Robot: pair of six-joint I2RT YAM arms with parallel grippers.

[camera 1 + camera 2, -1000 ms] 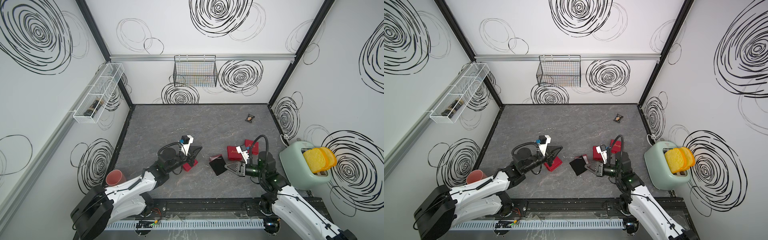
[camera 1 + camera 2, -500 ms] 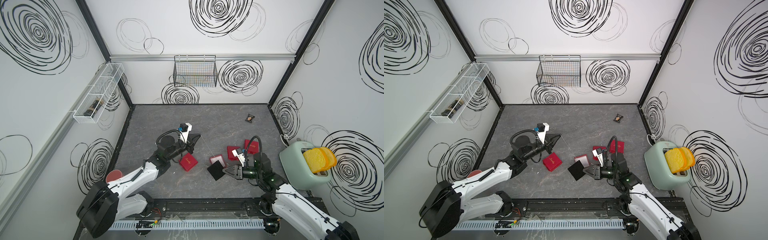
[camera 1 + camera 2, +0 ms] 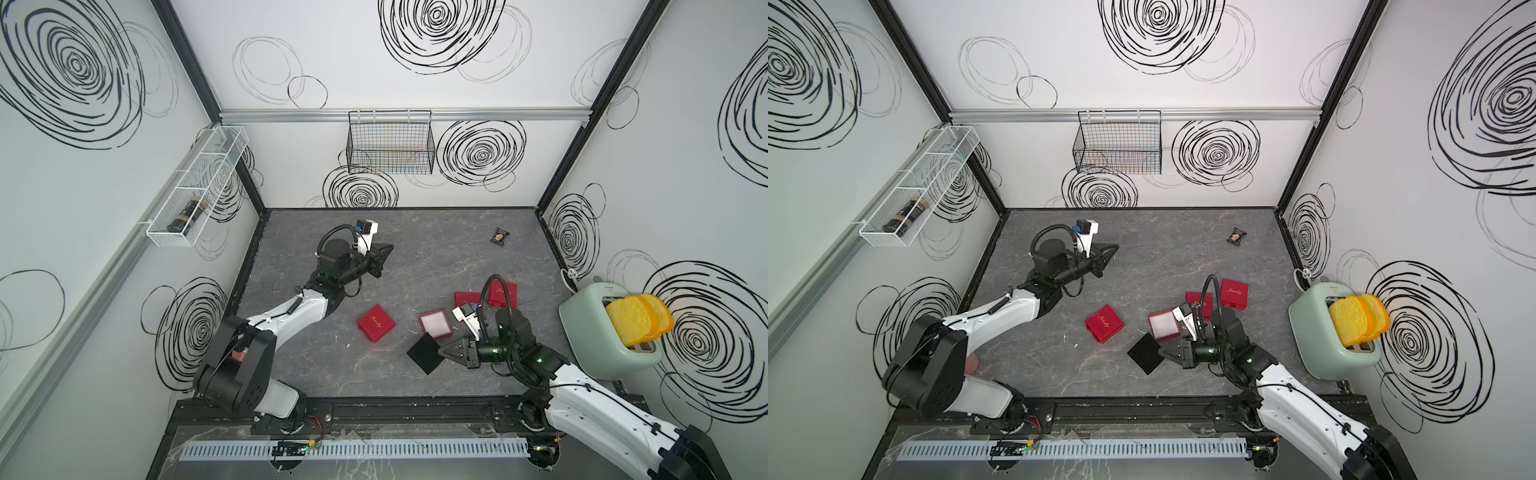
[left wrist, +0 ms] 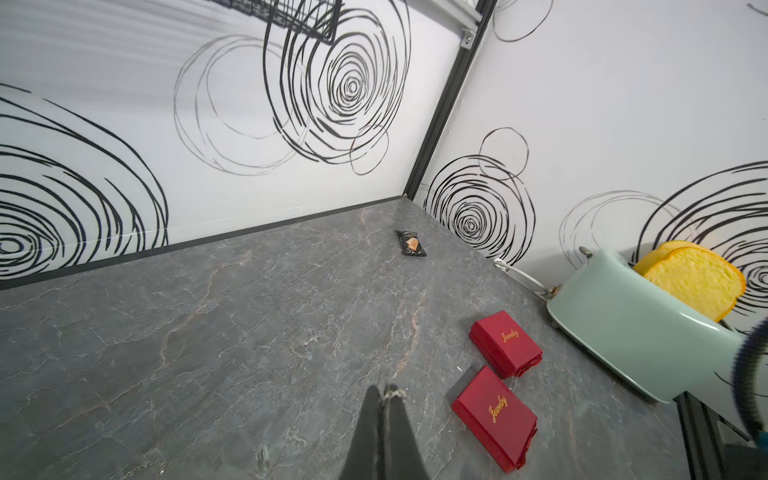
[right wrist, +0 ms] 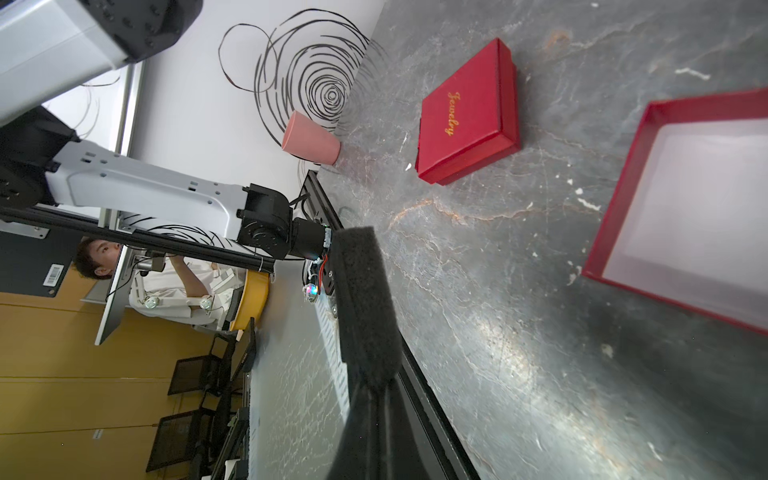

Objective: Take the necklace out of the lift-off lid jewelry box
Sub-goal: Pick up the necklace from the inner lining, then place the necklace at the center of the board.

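The necklace [image 4: 392, 392] is out of the box [image 3: 435, 323]. Its chain is pinched at the tips of the left gripper [image 3: 390, 247], whose fingers are pressed tight together over the table [image 3: 415, 257], at 11 o'clock from the open box. At the box's 7 o'clock, the right gripper [image 3: 444, 352] is clamped on the edge of a black foam pad [image 3: 424, 354]. A red case [image 3: 375, 323] lies at 9 o'clock, two more cases [image 3: 505, 293] at 2 o'clock, and a toaster [image 3: 602, 328] at 3 o'clock.

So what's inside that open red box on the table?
Only bare white lining shows inside the open red box; the right arm's wrist camera covers one corner. The black foam pad is clamped in the right gripper; the necklace is pinched in the left gripper.
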